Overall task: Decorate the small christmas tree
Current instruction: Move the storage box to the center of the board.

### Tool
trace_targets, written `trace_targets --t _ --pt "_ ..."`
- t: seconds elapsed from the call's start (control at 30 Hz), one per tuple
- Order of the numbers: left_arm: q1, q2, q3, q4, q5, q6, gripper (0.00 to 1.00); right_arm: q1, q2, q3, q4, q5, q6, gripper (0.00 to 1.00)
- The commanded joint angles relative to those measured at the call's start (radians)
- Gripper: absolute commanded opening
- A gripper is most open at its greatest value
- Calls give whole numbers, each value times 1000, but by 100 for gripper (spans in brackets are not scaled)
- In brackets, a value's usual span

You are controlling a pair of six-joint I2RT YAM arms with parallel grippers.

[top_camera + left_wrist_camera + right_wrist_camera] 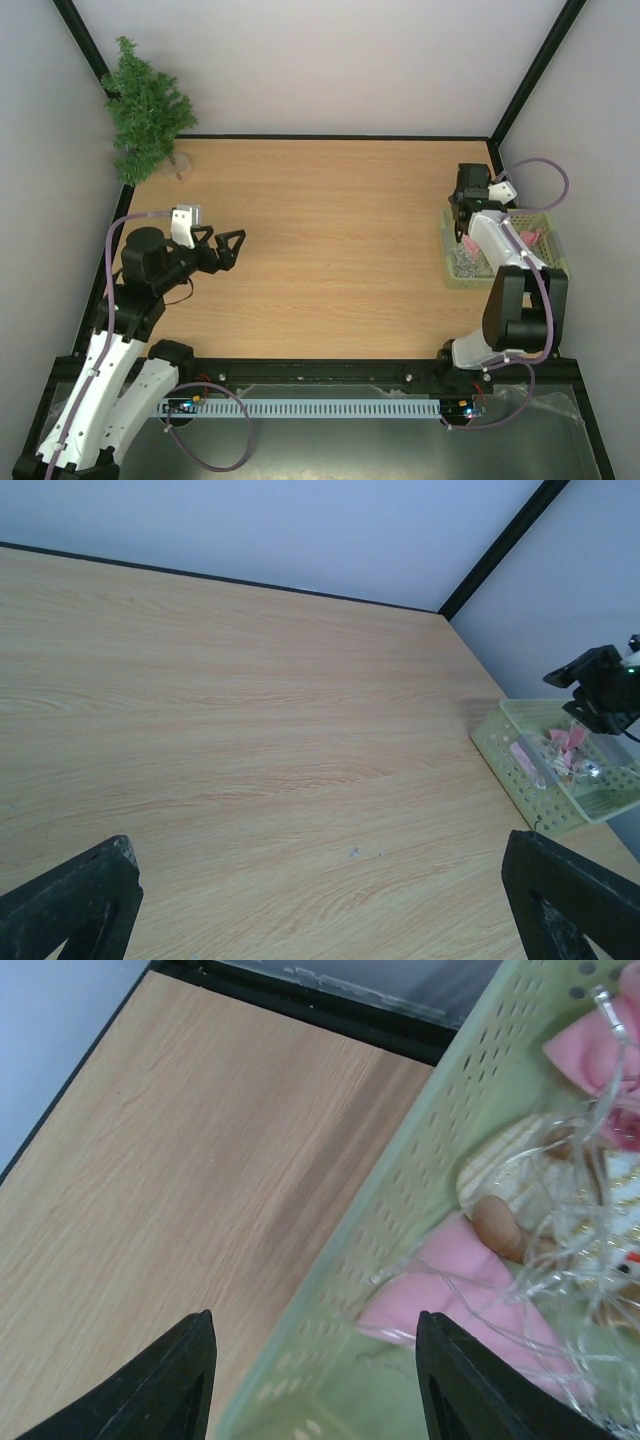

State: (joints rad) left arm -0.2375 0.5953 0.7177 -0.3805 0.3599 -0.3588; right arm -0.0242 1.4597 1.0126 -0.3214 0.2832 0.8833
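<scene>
Tree (148, 110): one. Basket (400, 1220): one. Left pincer (222, 247) released; right pincer (315, 1365) parted astride basket wall.

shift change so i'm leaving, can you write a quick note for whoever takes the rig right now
Left gripper: jaws wide open, empty, over bare table on the left side.
Right gripper: jaws apart, straddling a wall of the green basket, one finger inside above a pink ornament; nothing held.
Small christmas tree: upright in the far-left corner, no decoration visible on it.
Done: nothing hung yet.
Left: lift ornaments and the clear wire tangle out of the basket and onto the tree.
</scene>
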Motion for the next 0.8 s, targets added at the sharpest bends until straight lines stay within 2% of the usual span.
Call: trace_targets --t 0.0,0.23,0.53,0.77 --pt "-4 -22 -10 13 -12 13 100 -30 96 93 50 -78 30 54" --pt "-11 -21 -12 15 -19 9 100 -43 240 166 7 -81 62 53" --pt "-17 -17 -14 19 -25 4 100 -42 270 121 31 -72 135 52" --pt "-17 -20 -17 19 -35 1 100 -42 277 124 35 -111 97 37"
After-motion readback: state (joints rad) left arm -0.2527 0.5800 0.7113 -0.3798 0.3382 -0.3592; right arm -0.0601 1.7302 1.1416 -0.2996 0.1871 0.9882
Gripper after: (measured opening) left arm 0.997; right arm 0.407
